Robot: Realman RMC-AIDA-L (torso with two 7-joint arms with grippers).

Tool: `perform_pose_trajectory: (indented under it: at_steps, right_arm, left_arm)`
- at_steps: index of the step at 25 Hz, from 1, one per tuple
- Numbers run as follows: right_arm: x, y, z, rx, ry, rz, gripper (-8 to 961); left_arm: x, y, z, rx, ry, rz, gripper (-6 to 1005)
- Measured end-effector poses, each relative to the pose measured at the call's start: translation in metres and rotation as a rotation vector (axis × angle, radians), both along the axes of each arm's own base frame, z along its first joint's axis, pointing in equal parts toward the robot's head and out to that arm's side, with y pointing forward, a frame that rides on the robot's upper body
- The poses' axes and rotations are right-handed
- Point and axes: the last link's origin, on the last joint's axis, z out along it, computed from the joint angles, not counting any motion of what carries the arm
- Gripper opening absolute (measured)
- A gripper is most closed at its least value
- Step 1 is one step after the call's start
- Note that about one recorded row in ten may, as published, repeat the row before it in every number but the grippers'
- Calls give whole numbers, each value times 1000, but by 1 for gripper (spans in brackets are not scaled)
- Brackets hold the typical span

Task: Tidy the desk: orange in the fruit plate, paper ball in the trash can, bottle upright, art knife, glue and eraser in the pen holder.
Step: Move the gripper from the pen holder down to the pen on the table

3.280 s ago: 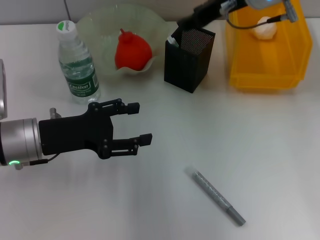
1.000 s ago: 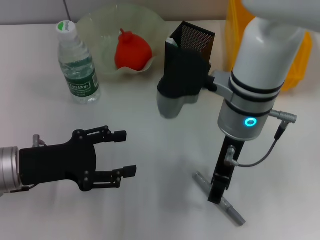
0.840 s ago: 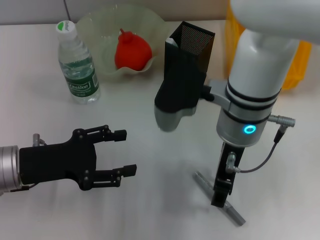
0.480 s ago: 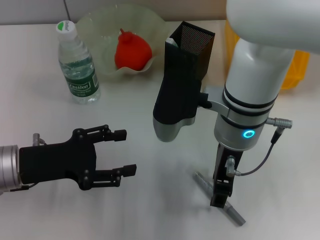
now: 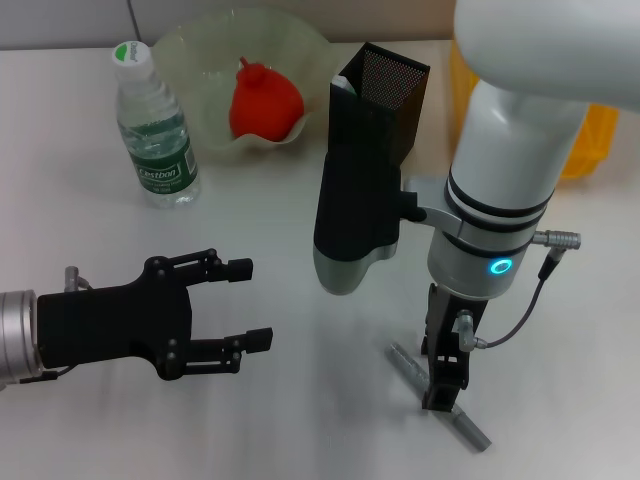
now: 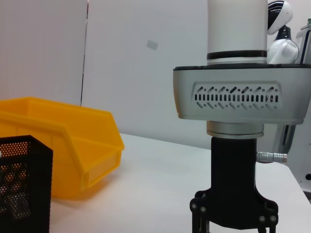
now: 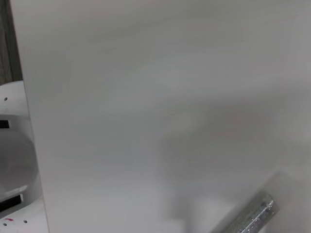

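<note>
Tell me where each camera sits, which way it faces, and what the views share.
Head view: high, looking down at the white desk; shows the black left gripper, open, and the right gripper down over the grey speckled art knife.
Left wrist view: low, looking across the desk at the right arm, black mesh pen holder and yellow plastic trash can.
Right wrist view: close above the desk; only the knife's end.
Shared: the knife, in head and right wrist views.

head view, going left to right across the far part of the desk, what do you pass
bottle → fruit plate holding the orange → pen holder → trash can, mostly hidden behind the right arm
</note>
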Motion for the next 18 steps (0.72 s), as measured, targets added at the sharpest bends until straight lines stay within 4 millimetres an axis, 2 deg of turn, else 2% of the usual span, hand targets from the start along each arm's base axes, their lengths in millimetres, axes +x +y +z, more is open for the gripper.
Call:
perform_pose_trajectory:
  at_steps: [10,18]
  right_arm:
    - [4,-2,-1,-25,-21,15,593]
    - [5,-4,-1,-25,-36,10,383]
  left_arm:
    - [1,1,-1,-6,-4,5,802]
    - [3,1,-2,-5,-11,4,802]
